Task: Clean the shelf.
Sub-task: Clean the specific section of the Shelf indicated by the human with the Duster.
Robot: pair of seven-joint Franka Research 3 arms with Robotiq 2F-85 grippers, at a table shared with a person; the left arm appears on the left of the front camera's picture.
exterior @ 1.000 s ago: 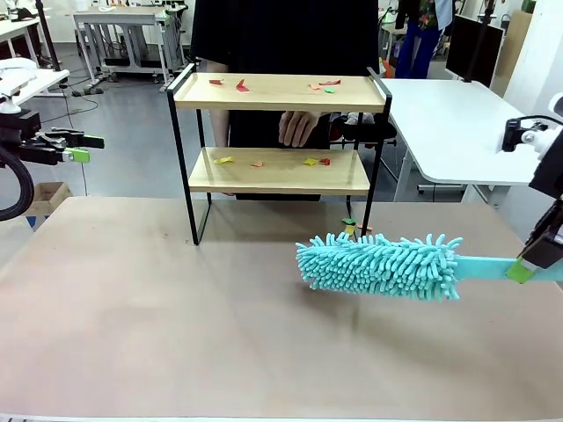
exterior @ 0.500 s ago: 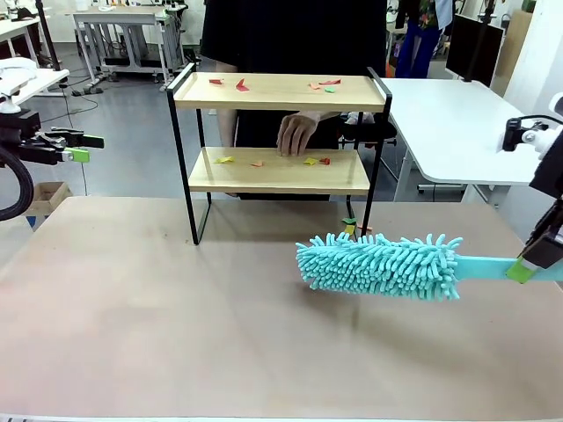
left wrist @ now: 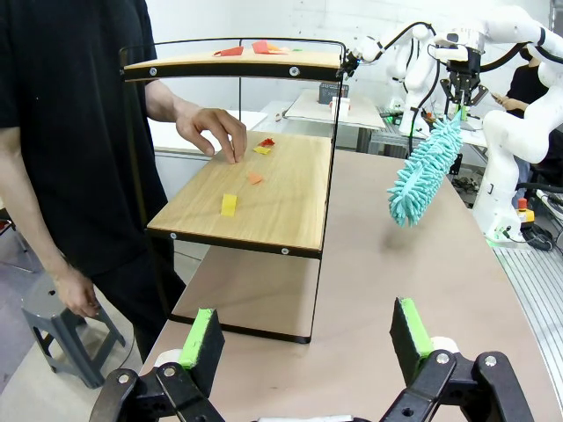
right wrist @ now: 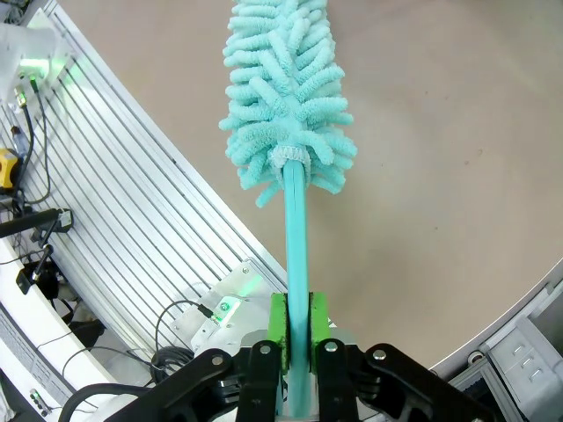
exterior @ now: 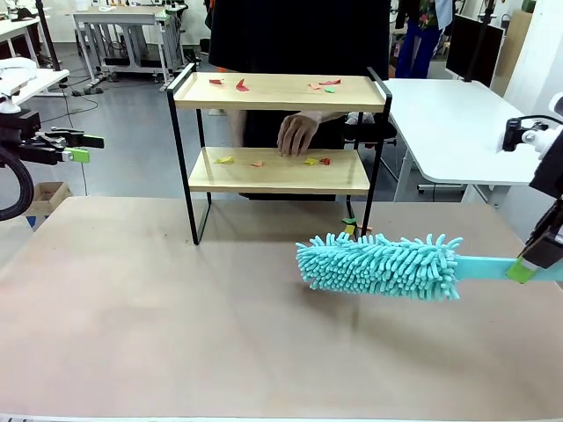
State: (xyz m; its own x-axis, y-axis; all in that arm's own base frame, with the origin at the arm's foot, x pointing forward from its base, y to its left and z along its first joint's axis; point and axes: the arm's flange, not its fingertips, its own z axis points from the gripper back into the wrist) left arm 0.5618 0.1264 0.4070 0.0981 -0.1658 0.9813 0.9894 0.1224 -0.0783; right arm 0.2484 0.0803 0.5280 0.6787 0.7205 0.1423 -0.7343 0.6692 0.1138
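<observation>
- The shelf stands at the far middle of the surface. Coloured paper scraps are strewn over its top board, with more on its lower board.
- The right tool is clamped on the handle of a teal duster. The duster's fluffy head is held low, in front of the shelf and toward its right end.
- The left tool waits well to the left of the shelf, its jaws apart and empty.
- A person behind the shelf has a hand reaching in between the two boards.
- Risk: a sweep along the lower board now would likely run into that hand.
- Risk: the shelf looks light on its thin frame, so a hard push from the duster could slide or tip it.
- Risk: the duster is gripped partway along the handle and could twist in the pads under side load. Scraps may also scatter off the shelf's edge.
- The left wrist view sees the shelf end-on and shows the person's fingertips down on the lower board among the scraps, which the front view leaves unclear.
- The right wrist view shows both green pads pressed flat on the handle, a detail too small to judge from the front.
</observation>
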